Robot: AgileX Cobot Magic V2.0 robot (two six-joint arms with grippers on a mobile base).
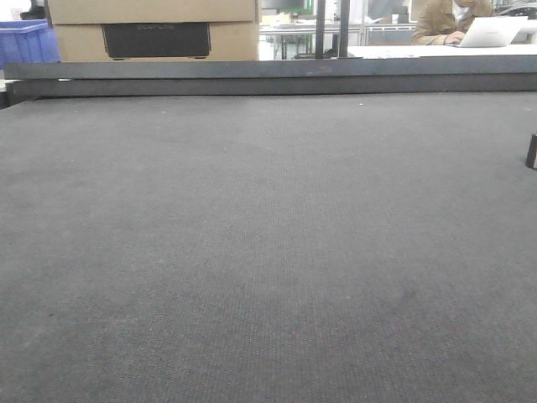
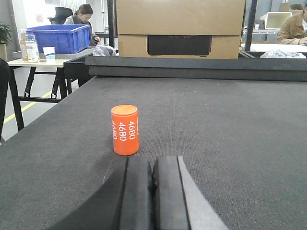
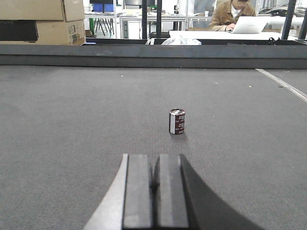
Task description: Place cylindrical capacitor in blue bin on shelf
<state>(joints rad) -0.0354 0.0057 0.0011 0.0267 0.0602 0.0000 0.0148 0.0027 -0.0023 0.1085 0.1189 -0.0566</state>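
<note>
Cylindrical capacitor (image 3: 177, 121) stands upright before right pincer (image 3: 154, 163).

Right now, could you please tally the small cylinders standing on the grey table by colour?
Orange cylinder: 1
Dark cylindrical capacitor: 1
Total: 2

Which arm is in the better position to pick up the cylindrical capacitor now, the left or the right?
Right. The cylindrical capacitor stands upright on the table just ahead of the right arm's shut jaws. The left arm's jaws face an orange cylinder marked 4680 instead.
</note>
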